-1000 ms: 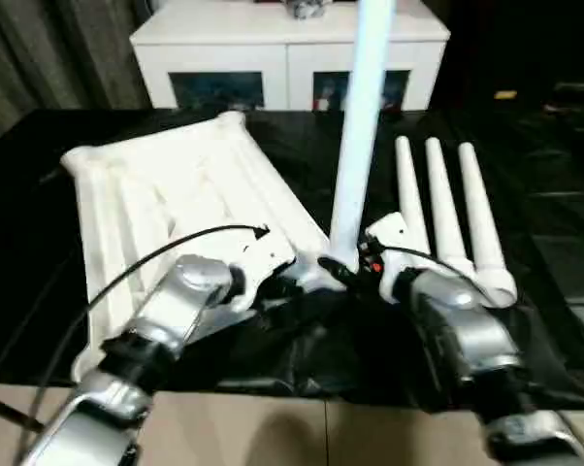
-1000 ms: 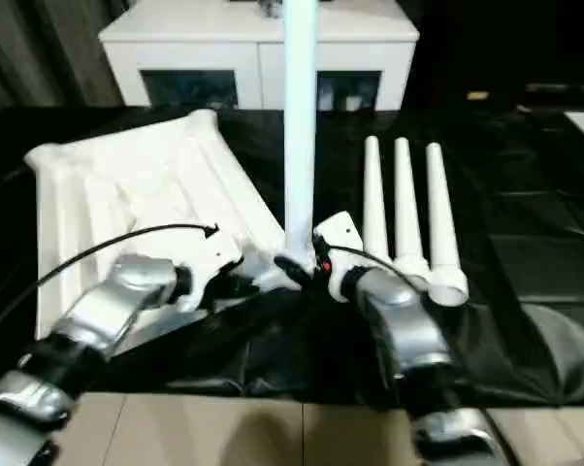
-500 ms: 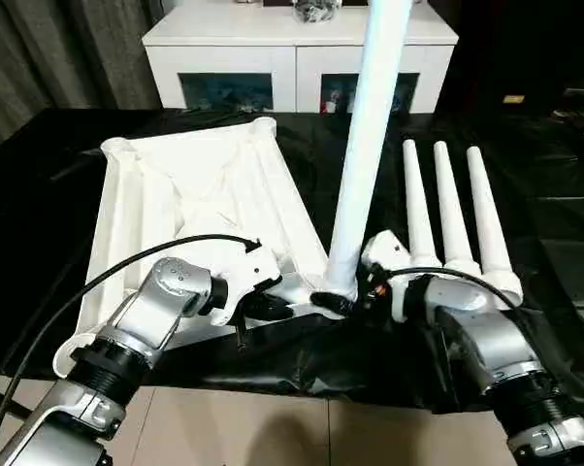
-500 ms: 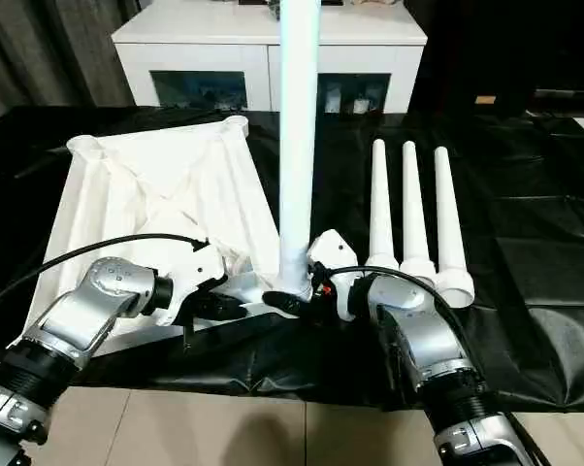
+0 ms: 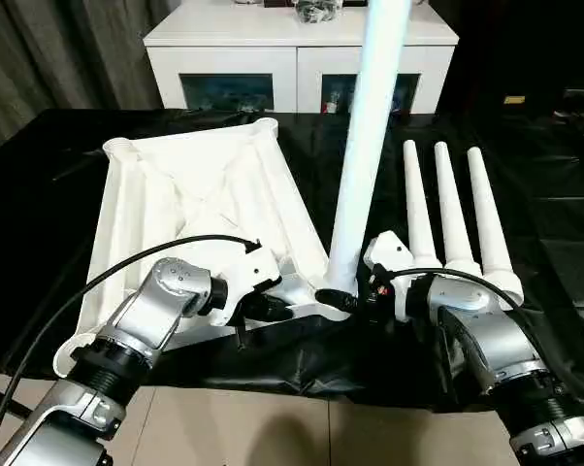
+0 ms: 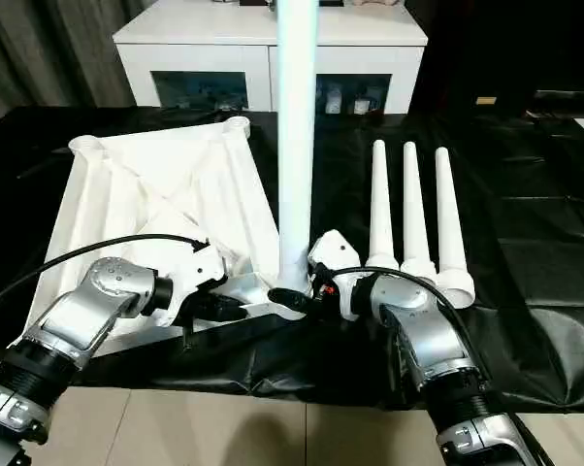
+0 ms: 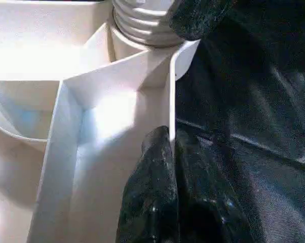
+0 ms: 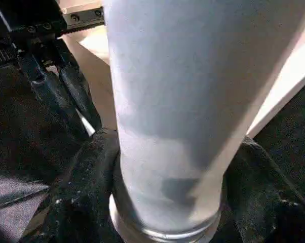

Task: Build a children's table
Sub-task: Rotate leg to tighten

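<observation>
first leg standing in the corner socket, both arms at its base

from the head views, we see the upturned table top point(image 5: 190, 209) on the black surface point(image 5: 544, 194), one leg point(image 5: 365, 146) upright in its near corner socket, steeper than a second ago, so we judge it nearly seated; three spare legs point(image 6: 408, 218) lie just beside. in the left wrist view, our left end effector point(image 7: 167, 152) is pinched together on the top's thin edge wall. in the right wrist view, our right end effector point(image 8: 167, 202) has its fingers point(image 8: 84, 187) around the leg's base, narrower than a second ago; whether they clamp it we cannot tell.
</observation>
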### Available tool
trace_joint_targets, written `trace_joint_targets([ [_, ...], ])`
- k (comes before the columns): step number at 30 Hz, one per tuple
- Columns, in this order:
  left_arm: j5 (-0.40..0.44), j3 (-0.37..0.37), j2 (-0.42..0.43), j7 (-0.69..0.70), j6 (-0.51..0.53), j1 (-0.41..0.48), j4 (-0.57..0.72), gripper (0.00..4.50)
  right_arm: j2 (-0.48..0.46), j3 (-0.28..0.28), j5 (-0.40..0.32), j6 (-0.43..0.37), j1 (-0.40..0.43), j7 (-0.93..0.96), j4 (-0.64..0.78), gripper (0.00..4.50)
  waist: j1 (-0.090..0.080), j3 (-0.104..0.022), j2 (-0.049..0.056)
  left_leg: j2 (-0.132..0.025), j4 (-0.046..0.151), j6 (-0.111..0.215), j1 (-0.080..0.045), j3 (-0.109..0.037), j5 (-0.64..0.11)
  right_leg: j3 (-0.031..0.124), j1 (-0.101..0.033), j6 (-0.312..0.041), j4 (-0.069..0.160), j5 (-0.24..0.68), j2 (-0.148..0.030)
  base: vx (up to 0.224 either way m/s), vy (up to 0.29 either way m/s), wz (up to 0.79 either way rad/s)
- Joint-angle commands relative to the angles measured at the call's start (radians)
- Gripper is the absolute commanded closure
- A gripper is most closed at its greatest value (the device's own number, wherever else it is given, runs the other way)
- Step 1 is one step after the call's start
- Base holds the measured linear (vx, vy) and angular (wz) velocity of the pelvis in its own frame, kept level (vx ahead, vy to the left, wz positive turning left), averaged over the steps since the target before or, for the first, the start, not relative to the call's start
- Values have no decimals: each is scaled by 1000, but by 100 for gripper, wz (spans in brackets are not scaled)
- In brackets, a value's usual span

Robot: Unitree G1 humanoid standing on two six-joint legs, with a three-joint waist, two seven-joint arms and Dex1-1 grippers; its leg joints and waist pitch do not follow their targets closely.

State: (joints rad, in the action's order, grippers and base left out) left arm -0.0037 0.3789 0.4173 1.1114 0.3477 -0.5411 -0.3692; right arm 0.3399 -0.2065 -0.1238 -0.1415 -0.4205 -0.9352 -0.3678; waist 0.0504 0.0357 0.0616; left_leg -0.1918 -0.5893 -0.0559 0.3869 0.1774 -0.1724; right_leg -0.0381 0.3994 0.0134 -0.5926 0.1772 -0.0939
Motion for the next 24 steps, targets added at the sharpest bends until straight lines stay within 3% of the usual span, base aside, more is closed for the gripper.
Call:
trace_joint_targets([
  [1,21,20,3,-2,17,-2,-27,450,1,-24,15,-13,12,-1,-31,184,-4,-62,-8,-26,71,41,-21,-3,-232,21,-43,-261,53,104,-32,0,0,0],
  [4,45,-4,-28,-100,29,-21,-78,450,-46,12,42,-48,-5,150,-88,184,-5,-58,-7,-25,73,35,-22,-3,-245,21,-40,-261,56,129,-32,0,0,0],
  [5,60,-39,-69,-218,41,-49,-140,450,-97,52,55,-79,-16,287,-127,185,-9,-53,-7,-22,75,20,-23,-1,-279,23,-34,-253,61,183,-31,0,0,0],
  [7,64,-52,-85,-258,47,-60,-161,450,-114,66,56,-88,-18,330,-136,185,-13,-51,-11,-21,79,-13,-30,-5,-337,22,-34,-225,72,302,-36,0,0,0],
  [8,52,-99,-133,-365,61,-92,-222,450,-164,105,64,-110,-25,467,-166,185,-17,-49,-14,-20,81,-21,-28,-6,-356,22,-32,-203,77,351,-36,-55,-1,1],
  [9,52,-99,-133,-365,61,-92,-222,450,-164,105,64,-110,-25,467,-166,185,-19,-48,-11,-18,82,-31,-30,-8,-376,22,-27,-184,83,394,-36,0,0,0],
  [11,40,-139,-175,-458,60,-122,-281,450,-207,133,77,-117,-33,592,-202,185,-24,-47,-10,-16,84,-35,-27,-10,-387,20,-25,-164,87,411,-34,0,0,0],
  [12,32,-171,-205,-540,53,-146,-330,450,-242,159,85,-114,-43,702,-238,185,-24,-48,-7,-15,83,-41,-34,-12,-413,19,-19,-156,92,436,-35,0,0,0],
  [13,33,-180,-218,-580,45,-158,-354,450,-264,178,79,-108,-52,765,-264,186,-25,-49,-10,-15,85,-42,-32,-14,-424,17,-21,-148,95,449,-36,0,0,0],
  [15,34,-185,-225,-605,38,-166,-370,450,-280,192,73,-103,-59,808,-282,186,-25,-46,-8,-15,87,-38,-32,-16,-442,16,-18,-134,100,469,-36,0,0,0],
  [16,38,-190,-238,-629,31,-177,-391,450,-303,212,69,-95,-71,861,-310,186,-25,-48,-2,-15,87,-41,-34,-17,-444,17,-16,-132,100,468,-37,0,0,0],
  [17,42,-194,-253,-658,18,-189,-416,450,-327,230,74,-80,-90,928,-346,186,-29,-47,-5,-15,89,-43,-30,-19,-454,15,-18,-130,100,463,-35,0,0,0],
  [19,48,-192,-268,-667,7,-198,-437,450,-350,237,78,-64,-113,952,-376,186,-30,-47,-1,-14,91,-47,-33,-19,-470,13,-14,-128,103,458,-34,0,0,0],
  [20,48,-192,-268,-666,7,-198,-437,450,-350,237,78,-64,-114,952,-376,186,-30,-49,-3,-15,92,-45,-32,-21,-472,12,-19,-128,101,439,-34,0,0,0],
  [21,47,-182,-271,-648,-3,-198,-440,450,-358,231,59,-36,-115,891,-360,151,-28,-51,-3,-17,95,-39,-28,-20,-455,12,-24,-130,100,403,-35,0,0,0],
  [24,48,-162,-265,-611,-30,-195,-440,450,-356,227,44,-2,-106,843,-320,114,-25,-53,-5,-19,95,-24,-26,-16,-429,16,-25,-152,95,331,-35,0,0,0],
])
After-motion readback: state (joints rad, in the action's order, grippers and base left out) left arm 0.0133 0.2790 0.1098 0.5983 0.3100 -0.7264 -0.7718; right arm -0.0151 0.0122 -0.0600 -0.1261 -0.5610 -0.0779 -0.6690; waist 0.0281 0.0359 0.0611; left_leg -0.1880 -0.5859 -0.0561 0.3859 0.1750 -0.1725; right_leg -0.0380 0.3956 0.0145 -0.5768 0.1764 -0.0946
